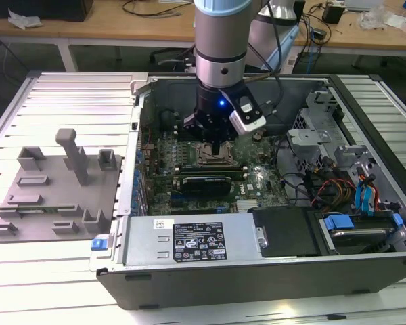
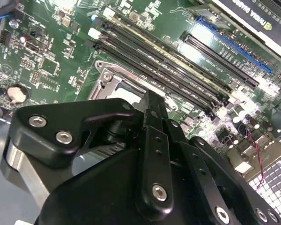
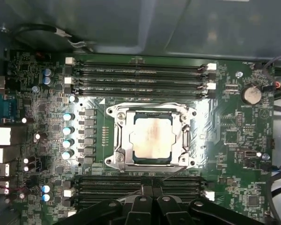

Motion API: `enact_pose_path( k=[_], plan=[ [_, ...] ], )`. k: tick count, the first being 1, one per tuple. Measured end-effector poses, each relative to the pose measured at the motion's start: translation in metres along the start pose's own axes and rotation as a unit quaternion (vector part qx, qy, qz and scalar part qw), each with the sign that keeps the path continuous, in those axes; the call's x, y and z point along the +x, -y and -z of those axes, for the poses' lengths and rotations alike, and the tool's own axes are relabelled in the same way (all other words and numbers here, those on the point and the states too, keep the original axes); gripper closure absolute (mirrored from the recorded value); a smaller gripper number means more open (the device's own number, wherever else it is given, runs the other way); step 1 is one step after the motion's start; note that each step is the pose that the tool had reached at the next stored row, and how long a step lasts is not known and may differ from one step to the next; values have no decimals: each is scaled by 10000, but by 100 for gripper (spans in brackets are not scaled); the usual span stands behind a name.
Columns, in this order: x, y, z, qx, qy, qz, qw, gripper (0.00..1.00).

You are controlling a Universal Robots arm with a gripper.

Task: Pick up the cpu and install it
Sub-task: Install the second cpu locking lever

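small flat square silver-grey metal-topped cpu (image 3: 152, 137) is sitting in the dark metal-framed socket (image 3: 113, 138) on the green motherboard (image 3: 234, 136), directly beneath the black claw (image 3: 152, 197), which is hovering over it; it's clenched shut, holding nothing.

the tool (image 2: 152, 110) hides most of the cpu (image 2: 131, 97) in the second wrist view.

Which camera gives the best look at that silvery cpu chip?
The first wrist view: the cpu faces the camera, unobstructed, inside the socket frame. The second wrist view shows a sliver behind the end effector. In the exterior view the arm covers it.
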State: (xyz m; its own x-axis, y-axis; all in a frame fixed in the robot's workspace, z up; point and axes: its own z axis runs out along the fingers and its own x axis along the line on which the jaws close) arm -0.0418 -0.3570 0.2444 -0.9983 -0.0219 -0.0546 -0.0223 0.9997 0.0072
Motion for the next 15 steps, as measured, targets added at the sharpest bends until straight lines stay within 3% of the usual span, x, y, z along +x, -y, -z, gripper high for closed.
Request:
enact_pose_path(
  k=[5, 7, 12, 15],
  plan=[
    [54, 17, -45, -1, 3, 1, 10000, 89],
    [118, 41, -76, -1, 7, 1, 10000, 89],
    [137, 116, -99, -2, 8, 0, 10000, 89],
    [180, 118, -134, -3, 10, 1, 10000, 89]
  ],
)
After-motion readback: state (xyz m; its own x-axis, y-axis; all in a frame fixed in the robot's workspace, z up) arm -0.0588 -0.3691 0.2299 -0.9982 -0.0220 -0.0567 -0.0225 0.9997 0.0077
